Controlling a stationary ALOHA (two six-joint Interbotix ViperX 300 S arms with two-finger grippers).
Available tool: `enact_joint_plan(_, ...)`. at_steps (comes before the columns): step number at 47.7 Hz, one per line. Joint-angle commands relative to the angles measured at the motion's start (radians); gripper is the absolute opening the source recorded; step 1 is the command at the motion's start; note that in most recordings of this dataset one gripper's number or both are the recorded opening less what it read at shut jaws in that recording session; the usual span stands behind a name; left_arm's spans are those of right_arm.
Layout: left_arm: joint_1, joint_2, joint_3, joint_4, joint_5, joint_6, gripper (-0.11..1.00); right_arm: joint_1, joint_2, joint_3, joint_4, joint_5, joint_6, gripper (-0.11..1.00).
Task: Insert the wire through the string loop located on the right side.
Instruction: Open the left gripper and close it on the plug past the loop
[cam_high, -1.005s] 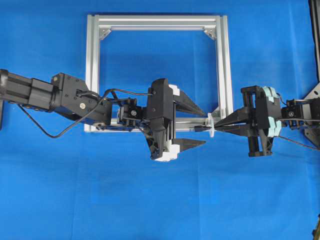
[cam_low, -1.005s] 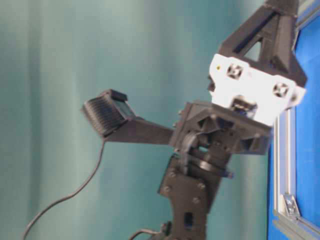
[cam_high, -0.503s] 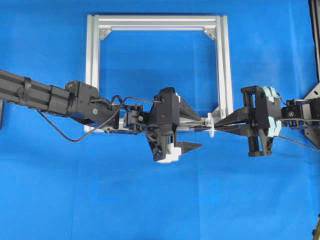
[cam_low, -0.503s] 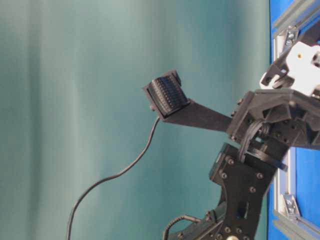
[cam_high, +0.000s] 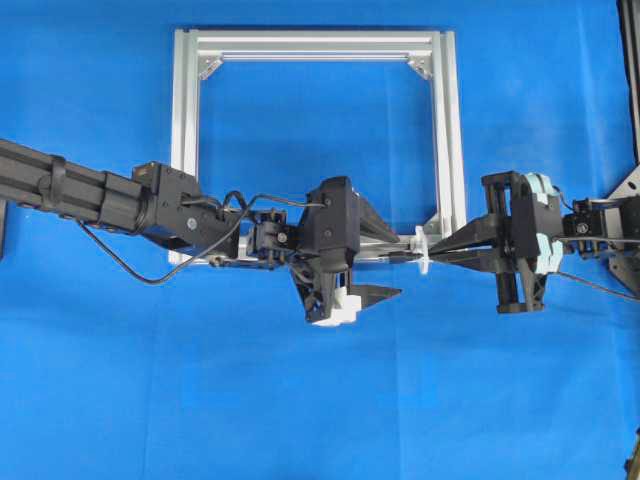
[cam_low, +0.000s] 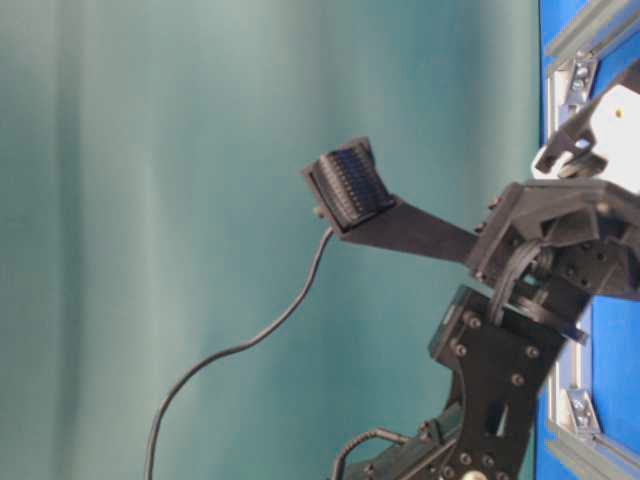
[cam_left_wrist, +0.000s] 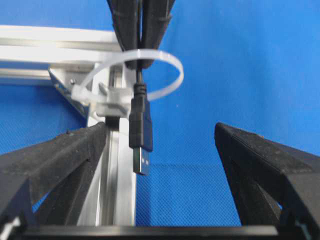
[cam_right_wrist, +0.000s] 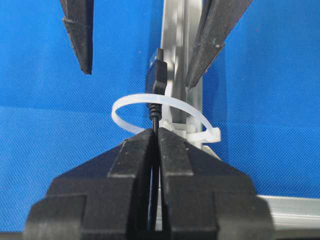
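The wire's dark plug (cam_left_wrist: 141, 135) with its metal tip pokes through the white string loop (cam_left_wrist: 165, 75), which is tied to the silver frame bar (cam_left_wrist: 117, 170). My right gripper (cam_right_wrist: 155, 132) is shut on the thin wire just before the loop (cam_right_wrist: 130, 102), and the plug (cam_right_wrist: 158, 75) lies beyond it. My left gripper (cam_left_wrist: 160, 127) is open, one finger on each side of the plug without touching it. From overhead, the left gripper (cam_high: 403, 260) and the right gripper (cam_high: 435, 253) face each other across the loop (cam_high: 422, 250).
The square aluminium frame (cam_high: 184, 150) lies flat on the blue cloth, and the loop is at its lower right corner. The left arm (cam_high: 100, 195) crosses the frame's lower bar. In the table-level view a ribbed wrist camera (cam_low: 350, 185) sticks out, with a black cable (cam_low: 230, 350) hanging below.
The left arm's wrist has turned and sunk a little, so the open fingers sit closer round the plug. The right gripper has not moved.
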Motion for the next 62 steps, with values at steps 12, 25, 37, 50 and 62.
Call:
enact_joint_plan(12,0.003,-0.02,-0.023,0.0,-0.003,0.0,0.9,-0.002,-0.005,-0.014,0.002,-0.008,0.0,-0.04)
enact_joint_plan(25,0.003,-0.021,-0.025,0.0,-0.003,0.0,0.89,-0.002,-0.005,-0.014,0.0,-0.008,0.0,-0.04)
enact_joint_plan(37,0.003,-0.02,-0.026,0.0,0.003,0.0,0.87,-0.002,-0.005,-0.014,0.0,-0.006,0.0,-0.04)
enact_joint_plan(50,0.005,-0.012,-0.054,0.002,0.044,0.011,0.27,-0.002,-0.005,-0.014,0.0,-0.006,0.0,-0.04)
enact_joint_plan(62,0.006,-0.012,-0.054,0.002,0.044,0.011,0.08,0.0,-0.005,-0.014,0.0,-0.006,-0.002,-0.04)
